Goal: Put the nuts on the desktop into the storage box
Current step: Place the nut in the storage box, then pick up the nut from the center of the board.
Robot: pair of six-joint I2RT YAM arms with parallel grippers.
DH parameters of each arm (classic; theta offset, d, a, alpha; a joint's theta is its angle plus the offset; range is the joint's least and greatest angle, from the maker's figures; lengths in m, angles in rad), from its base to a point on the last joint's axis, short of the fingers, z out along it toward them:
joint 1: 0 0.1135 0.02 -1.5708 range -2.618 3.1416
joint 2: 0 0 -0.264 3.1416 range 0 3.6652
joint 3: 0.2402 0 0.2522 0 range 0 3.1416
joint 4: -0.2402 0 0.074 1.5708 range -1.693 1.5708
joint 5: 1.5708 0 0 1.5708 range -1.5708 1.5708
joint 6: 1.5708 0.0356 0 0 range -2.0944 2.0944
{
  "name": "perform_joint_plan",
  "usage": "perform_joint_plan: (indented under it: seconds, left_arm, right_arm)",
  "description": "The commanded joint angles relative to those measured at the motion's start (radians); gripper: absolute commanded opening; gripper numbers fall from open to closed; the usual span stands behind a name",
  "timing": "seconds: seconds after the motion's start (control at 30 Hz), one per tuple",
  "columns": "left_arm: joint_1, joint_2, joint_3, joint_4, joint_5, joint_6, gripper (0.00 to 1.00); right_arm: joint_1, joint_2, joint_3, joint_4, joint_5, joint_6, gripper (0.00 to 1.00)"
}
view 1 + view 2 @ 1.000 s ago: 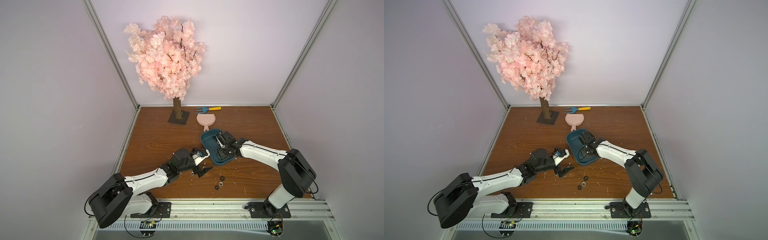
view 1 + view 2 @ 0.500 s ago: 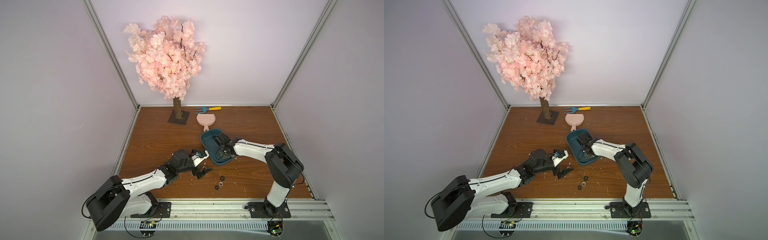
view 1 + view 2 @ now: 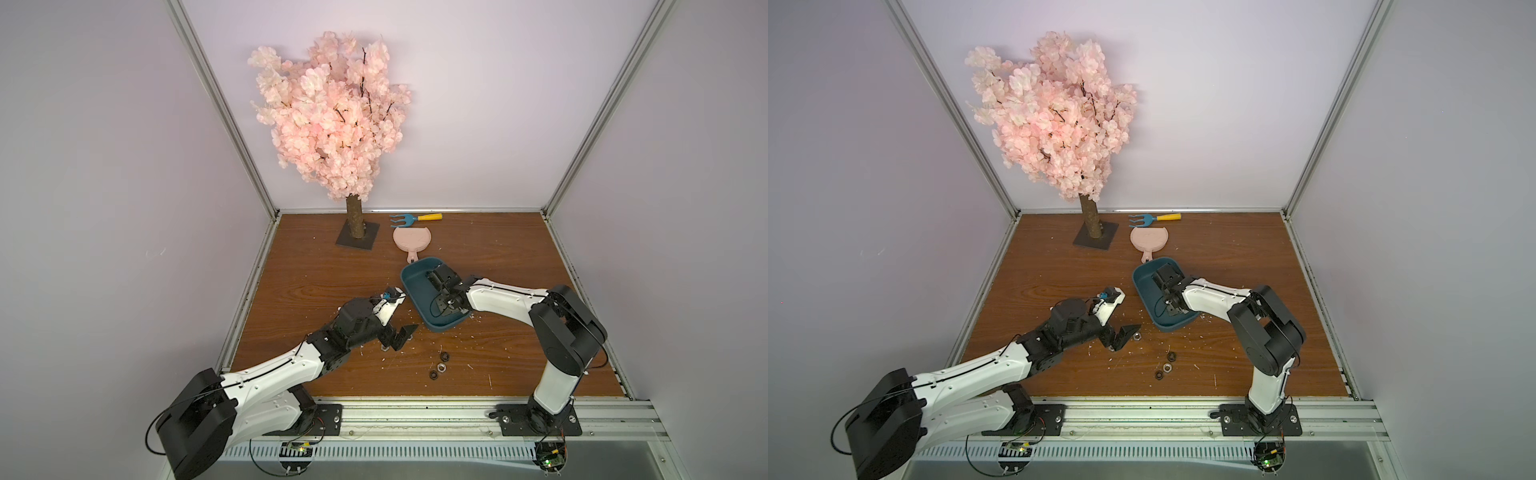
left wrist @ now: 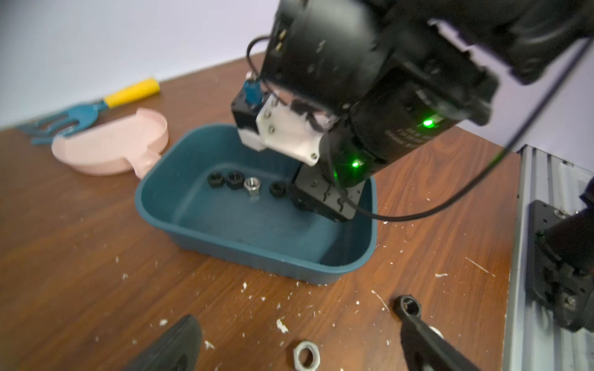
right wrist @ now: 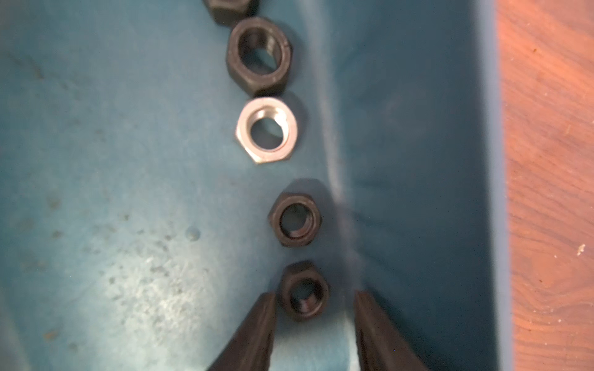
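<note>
1. Right gripper [image 5: 315, 295] part-open in storage box [image 4: 257, 253], black nut [image 5: 303, 292] loose between jaws.
2. Left gripper [image 4: 299, 324] wide, empty; silver nut [image 4: 306, 355] on desktop [image 4: 80, 257] sits between its fingers, left arm nearer.

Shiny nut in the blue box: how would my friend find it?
Find the pink blossom tree, then come forward across the desktop to the storage box. Inside, in a row by one wall, the silver nut is the only shiny one, with black nuts either side.

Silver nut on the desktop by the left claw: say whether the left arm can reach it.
Probably yes: the left claw is open, the silver nut lies between its fingers, nothing covering it.
</note>
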Motion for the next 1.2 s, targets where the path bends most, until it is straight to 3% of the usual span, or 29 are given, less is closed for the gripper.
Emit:
perform_joint_plan:
  seconds: [0.0, 0.17, 0.3, 0.43, 0.47, 0.5, 0.53, 0.77, 0.97, 1.03, 1.17]
  left_arm:
    - [-0.005, 0.031, 0.089, -0.254, -0.078, -0.211, 1.0]
    - [-0.001, 0.04, 0.152, -0.422, -0.065, -0.311, 1.0]
    - [-0.002, 0.039, 0.166, -0.473, -0.047, -0.378, 1.0]
    - [-0.009, 0.053, 0.161, -0.516, -0.058, -0.436, 1.0]
    - [-0.016, 0.061, 0.166, -0.535, -0.07, -0.435, 1.0]
    - [-0.022, 0.073, 0.174, -0.561, -0.085, -0.436, 1.0]
    - [-0.023, 0.087, 0.178, -0.579, -0.096, -0.442, 0.99]
    - [-0.039, 0.159, 0.189, -0.6, -0.14, -0.455, 0.88]
    - [-0.062, 0.23, 0.218, -0.651, -0.176, -0.457, 0.83]
    - [-0.066, 0.239, 0.216, -0.661, -0.179, -0.475, 0.75]
    - [-0.088, 0.258, 0.204, -0.664, -0.178, -0.511, 0.7]
  right_arm:
    - [0.0, -0.081, 0.019, 0.016, 0.021, -0.001, 0.46]
    - [0.016, -0.196, -0.014, 0.109, -0.035, -0.027, 0.46]
    - [0.028, -0.315, -0.09, 0.242, -0.048, -0.059, 0.51]
    - [0.036, -0.462, -0.207, 0.41, -0.15, -0.14, 0.59]
    - [0.036, -0.5, -0.236, 0.447, -0.185, -0.167, 0.64]
    - [0.04, -0.545, -0.274, 0.496, -0.237, -0.21, 0.96]
    - [0.041, -0.594, -0.322, 0.55, -0.29, -0.248, 0.99]
    - [0.046, -0.863, -0.622, 0.917, -0.455, -0.41, 0.99]
    - [0.049, -0.943, -0.647, 0.88, -0.484, -0.418, 0.99]
    - [0.051, -0.954, -0.653, 0.887, -0.498, -0.416, 0.99]
    - [0.051, -0.963, -0.649, 0.881, -0.474, -0.401, 0.99]
